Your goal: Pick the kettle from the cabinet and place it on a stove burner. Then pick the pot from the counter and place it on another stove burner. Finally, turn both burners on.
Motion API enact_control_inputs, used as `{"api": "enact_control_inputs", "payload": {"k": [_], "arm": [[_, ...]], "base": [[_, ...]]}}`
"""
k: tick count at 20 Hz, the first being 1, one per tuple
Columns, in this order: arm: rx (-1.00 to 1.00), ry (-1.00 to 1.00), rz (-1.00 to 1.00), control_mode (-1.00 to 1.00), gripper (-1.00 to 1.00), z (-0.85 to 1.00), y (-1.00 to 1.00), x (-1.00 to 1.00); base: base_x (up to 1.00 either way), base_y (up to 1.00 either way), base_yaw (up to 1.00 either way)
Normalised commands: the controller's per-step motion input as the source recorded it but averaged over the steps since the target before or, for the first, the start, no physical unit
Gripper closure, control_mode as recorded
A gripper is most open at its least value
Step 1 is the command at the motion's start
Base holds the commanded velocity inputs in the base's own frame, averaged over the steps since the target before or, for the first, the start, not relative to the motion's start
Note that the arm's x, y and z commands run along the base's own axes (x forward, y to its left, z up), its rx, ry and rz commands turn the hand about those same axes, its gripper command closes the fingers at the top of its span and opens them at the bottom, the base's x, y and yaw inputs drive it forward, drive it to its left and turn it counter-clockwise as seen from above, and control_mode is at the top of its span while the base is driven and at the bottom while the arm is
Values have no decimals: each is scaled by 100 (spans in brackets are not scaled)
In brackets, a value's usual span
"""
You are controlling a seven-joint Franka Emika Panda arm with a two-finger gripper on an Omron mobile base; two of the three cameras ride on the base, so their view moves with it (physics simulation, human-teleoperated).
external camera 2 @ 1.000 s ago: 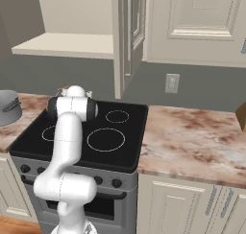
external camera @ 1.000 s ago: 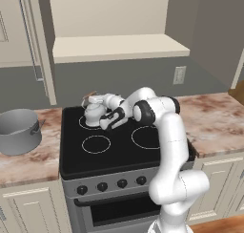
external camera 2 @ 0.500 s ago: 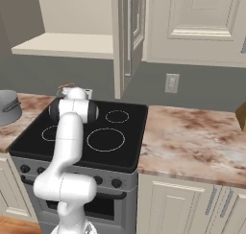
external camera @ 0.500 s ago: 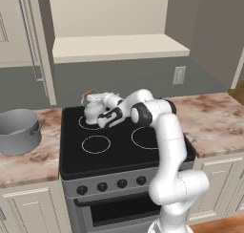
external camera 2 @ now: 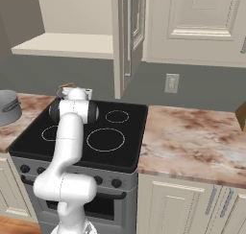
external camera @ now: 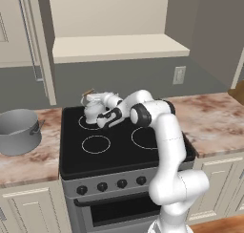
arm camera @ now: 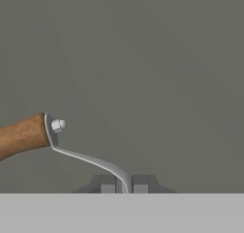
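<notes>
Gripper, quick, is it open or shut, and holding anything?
Gripper: shut on the small silvery-grey kettle, gripping its thin wire handle.

Arm (external camera 2: pixel 67 146): rose from lower left, bent over stove's back-left corner.
Kettle (external camera 2: pixel 67 88): brown handle top peeked behind arm's wrist.
Pot (external camera 2: pixel 8 107): stood on counter (external camera 2: pixel 192 132) at left edge.
Cabinet (external camera 2: pixel 67 45): shelf above, door open.

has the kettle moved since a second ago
Yes, slightly. In the left base view the kettle, held by its wire handle in the shut end effector, has shifted left and back over the stove's rear left burner.
</notes>
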Motion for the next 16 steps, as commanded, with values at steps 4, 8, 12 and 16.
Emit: {"api": "enact_control_inputs", "payload": {"k": [4,8,12,16], "arm": [[0,0,0,-100,100,-9,0,0],[0,0,0,-100,100,-18,0,0],[0,0,0,-100,100,-22,5,0],[0,0,0,-100,100,-28,5,0]], "base": [[0,0,0],[0,0,0],[0,0,0],[0,0,0]]}}
